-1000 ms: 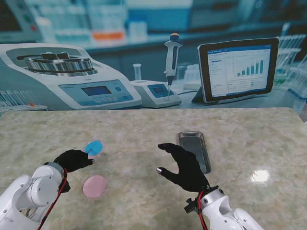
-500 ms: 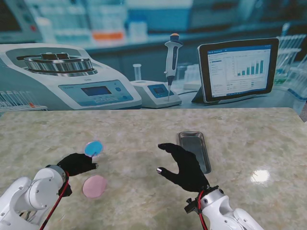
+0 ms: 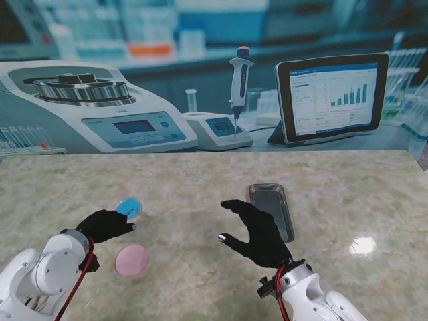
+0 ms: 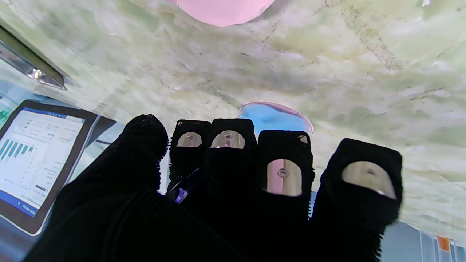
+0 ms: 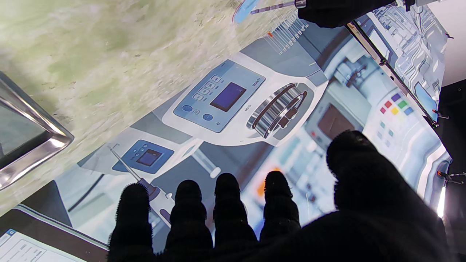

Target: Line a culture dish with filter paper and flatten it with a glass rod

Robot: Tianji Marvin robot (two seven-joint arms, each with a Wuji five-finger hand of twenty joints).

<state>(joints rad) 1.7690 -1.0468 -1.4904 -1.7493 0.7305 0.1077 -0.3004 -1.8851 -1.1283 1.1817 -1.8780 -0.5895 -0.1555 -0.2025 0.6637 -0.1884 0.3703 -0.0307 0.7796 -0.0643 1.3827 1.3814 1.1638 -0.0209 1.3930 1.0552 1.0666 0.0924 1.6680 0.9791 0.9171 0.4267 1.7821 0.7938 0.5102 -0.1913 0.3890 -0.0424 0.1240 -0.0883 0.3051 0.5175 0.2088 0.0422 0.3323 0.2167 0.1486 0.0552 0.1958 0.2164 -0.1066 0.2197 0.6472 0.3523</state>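
black-gloved left hand (image 3: 103, 224) fingers bunched round a thin glass rod (image 5: 271, 6), tip at round blue-lined dish (image 3: 128, 206) | pink disc (image 3: 132, 259) just nearer to me | right hand (image 3: 257, 234) spread, holding zilch, beside steel tray (image 3: 271, 208)

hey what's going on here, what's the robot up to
A two-armed robot is working at a marble table. Its left hand holds a thin rod, the tip at a small dish. A pink disc lies on the table nearer to me, apart from the dish. The right hand hovers open beside a metal tray, holding nothing. The dish already has blue filter paper in it.
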